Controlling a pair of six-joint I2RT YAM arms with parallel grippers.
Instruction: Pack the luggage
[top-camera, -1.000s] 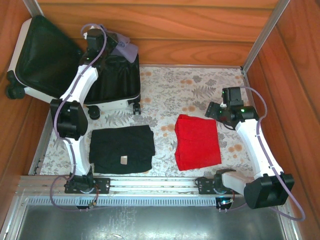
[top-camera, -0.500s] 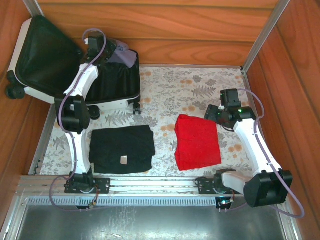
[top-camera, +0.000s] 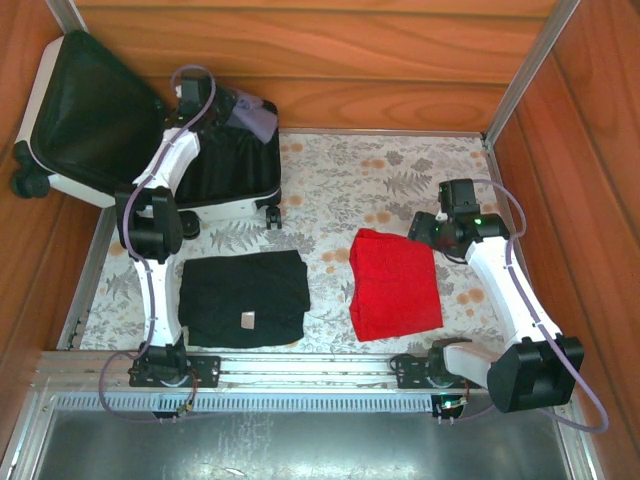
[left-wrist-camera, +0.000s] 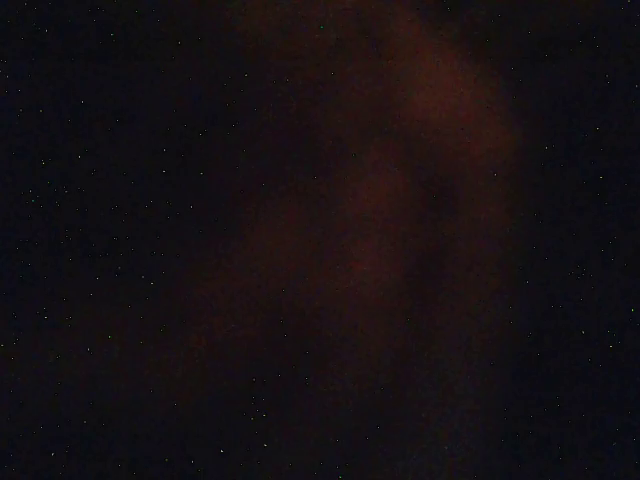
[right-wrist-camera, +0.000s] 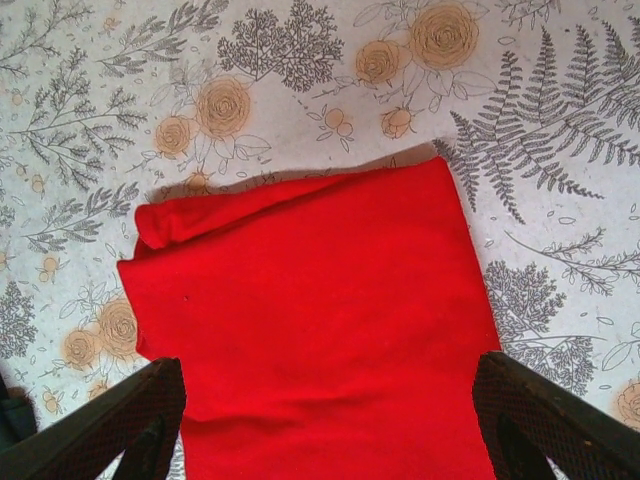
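Showed, from above, a small white hard-shell suitcase (top-camera: 235, 203) lying open at the far left corner of a floral-patterned table (top-camera: 340, 170). Had its lid propped back against the wooden wall, black lining facing up to receive clothes.

Showed the left arm stretched into the open half, with the left gripper (top-camera: 200, 100) holding up a crumpled lavender garment (top-camera: 256, 112) at the suitcase's back edge. Had it pinched, though with jaws dark and mostly hidden under the wrist from above, and nothing but darkness in the left wrist view, probably from closeness to the black lining.

Placed the right gripper (right-wrist-camera: 330, 380) low over a folded red garment (right-wrist-camera: 320, 300), fingers (right-wrist-camera: 150, 400) spread wide, one on each side of the cloth. Likely lined up that way for a grab.

Left a folded black garment (top-camera: 243, 297) flat on the table near the arm bases, apart from both grippers.

Judged packing as barely begun, with one item at the suitcase and two waiting outside.
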